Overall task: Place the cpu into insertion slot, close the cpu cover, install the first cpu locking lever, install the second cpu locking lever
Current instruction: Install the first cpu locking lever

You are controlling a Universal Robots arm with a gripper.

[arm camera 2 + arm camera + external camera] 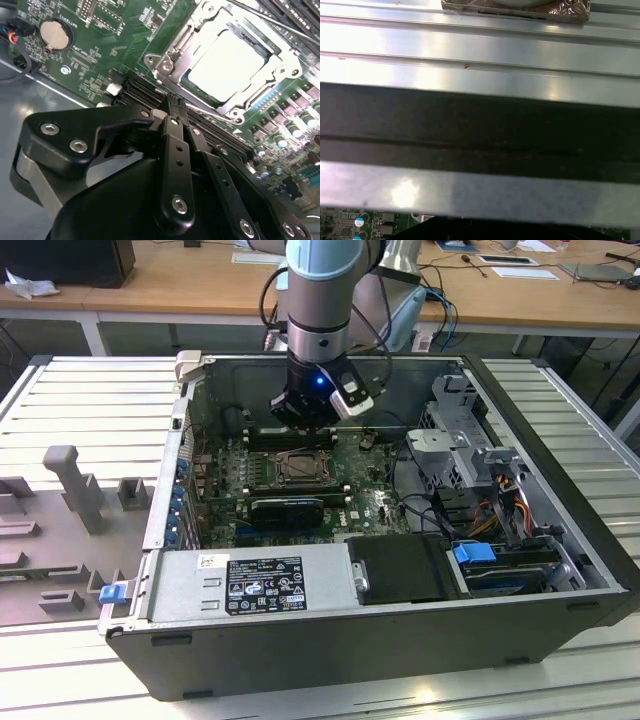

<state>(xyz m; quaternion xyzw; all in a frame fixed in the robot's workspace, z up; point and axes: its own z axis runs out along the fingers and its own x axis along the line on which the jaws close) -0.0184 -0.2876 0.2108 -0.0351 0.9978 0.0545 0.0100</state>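
The cpu [227, 62] lies flat in the insertion slot [298, 468], its pale face showing through the cut-out of the cpu cover [172, 52]. That grey cover lies down over the socket. A thin metal lever rod [292, 31] runs along the socket's far side. My gripper [174, 100] is shut with nothing between its black fingers [176, 145]. Its tips hang just off one edge of the socket, over the black memory slots [145, 90]. In the exterior view the gripper [303, 420] hovers low inside the computer case, just behind the socket.
The open case [560, 540] has upright walls around the green board [115, 35]. A black oblong card [288, 508] lies in front of the socket, a drive cage and cables [480, 490] on the exterior view's right. The case wall [480, 135] and ribbed metal table [480, 45] are close by.
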